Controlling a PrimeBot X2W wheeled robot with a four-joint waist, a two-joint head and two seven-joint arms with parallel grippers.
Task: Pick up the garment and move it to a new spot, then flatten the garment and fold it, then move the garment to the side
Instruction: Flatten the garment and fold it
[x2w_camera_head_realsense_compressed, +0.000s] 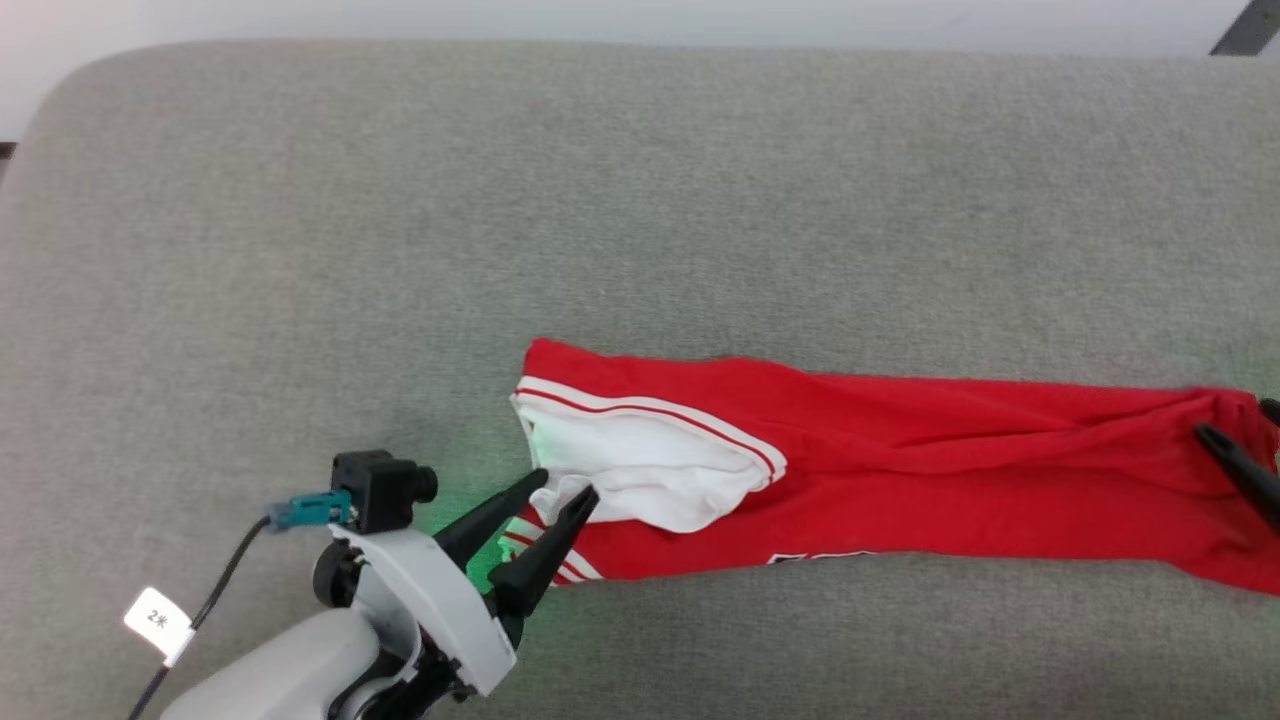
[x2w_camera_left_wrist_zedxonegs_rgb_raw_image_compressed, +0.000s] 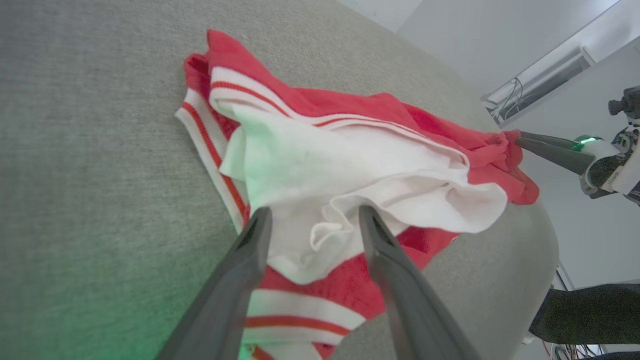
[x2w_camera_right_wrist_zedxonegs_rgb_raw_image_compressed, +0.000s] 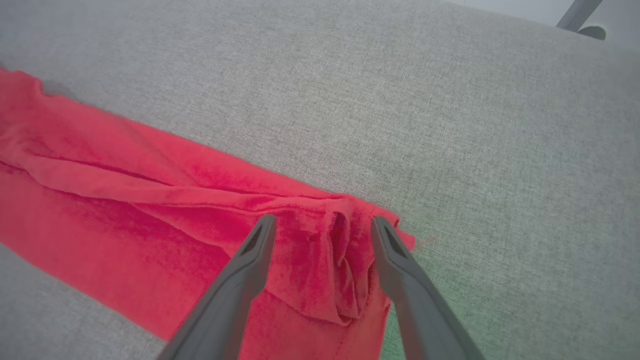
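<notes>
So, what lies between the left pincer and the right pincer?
The red garment, stretched from left pincer to right pincer on the grey surface; head view.

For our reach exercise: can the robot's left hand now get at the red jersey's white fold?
Probably yes: the open left hand straddles the white fold of the red fabric jersey with striped trim; nothing lies between them.

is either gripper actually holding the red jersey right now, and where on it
Nothing is held: left gripper stands open at the white end of the red-and-white fabric jersey; right gripper open at its red end.
</notes>
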